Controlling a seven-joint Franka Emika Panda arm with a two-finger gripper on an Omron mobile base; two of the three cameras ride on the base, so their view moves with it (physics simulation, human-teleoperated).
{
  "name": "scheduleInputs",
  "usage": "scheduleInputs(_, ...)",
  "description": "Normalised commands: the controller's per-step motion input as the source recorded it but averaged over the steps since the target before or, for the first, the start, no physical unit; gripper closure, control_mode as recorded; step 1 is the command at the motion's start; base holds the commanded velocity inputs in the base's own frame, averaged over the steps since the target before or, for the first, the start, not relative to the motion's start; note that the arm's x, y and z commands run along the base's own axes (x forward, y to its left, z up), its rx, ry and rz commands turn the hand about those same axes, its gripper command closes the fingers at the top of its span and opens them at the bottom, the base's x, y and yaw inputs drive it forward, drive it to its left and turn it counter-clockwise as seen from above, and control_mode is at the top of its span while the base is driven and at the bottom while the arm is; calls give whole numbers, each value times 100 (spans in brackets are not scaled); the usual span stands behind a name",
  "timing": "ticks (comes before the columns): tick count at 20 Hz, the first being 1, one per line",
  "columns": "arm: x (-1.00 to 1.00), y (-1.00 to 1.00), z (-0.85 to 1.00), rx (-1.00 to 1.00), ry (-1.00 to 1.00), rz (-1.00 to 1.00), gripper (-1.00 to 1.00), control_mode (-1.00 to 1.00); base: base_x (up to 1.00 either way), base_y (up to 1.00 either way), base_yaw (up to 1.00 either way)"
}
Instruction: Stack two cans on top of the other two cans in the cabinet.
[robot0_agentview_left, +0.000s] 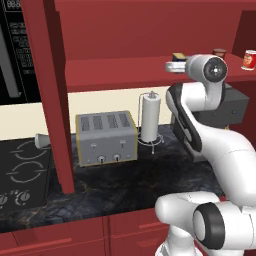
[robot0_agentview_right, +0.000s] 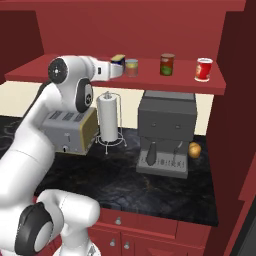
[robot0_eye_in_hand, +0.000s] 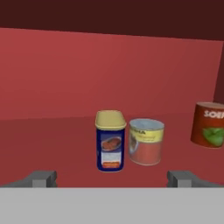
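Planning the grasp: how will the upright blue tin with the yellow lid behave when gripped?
The blue tin with the yellow lid looks rigid, so probably firm. Tall and narrow, it may tip if nudged. The open gripper hangs short of it.

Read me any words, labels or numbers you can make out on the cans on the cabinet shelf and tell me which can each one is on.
"SOU", cut off by the picture's edge: dark red can with green band.
Blue can with yellow lid: label picture, print too blurred to read.
Tan can with yellow band: dark lettering, too blurred to read.
Bright red can with white label: too small to read.
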Motion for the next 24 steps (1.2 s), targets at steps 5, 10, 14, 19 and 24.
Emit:
scheduleInputs(5,17,0,-21,8,-5,0,-100,-100,0,0,0)
scheduleInputs(10,21,0,-16,6,-7,0,-100,-100,0,0,0)
scheduleInputs(14,22,0,-2,1,-8,0,-100,-100,0,0,0)
scheduleInputs(19,17,0,0,0,-3,0,-100,-100,0,0,0)
scheduleInputs(24,8,0,0,0,0,3,-100,-100,0,0,0)
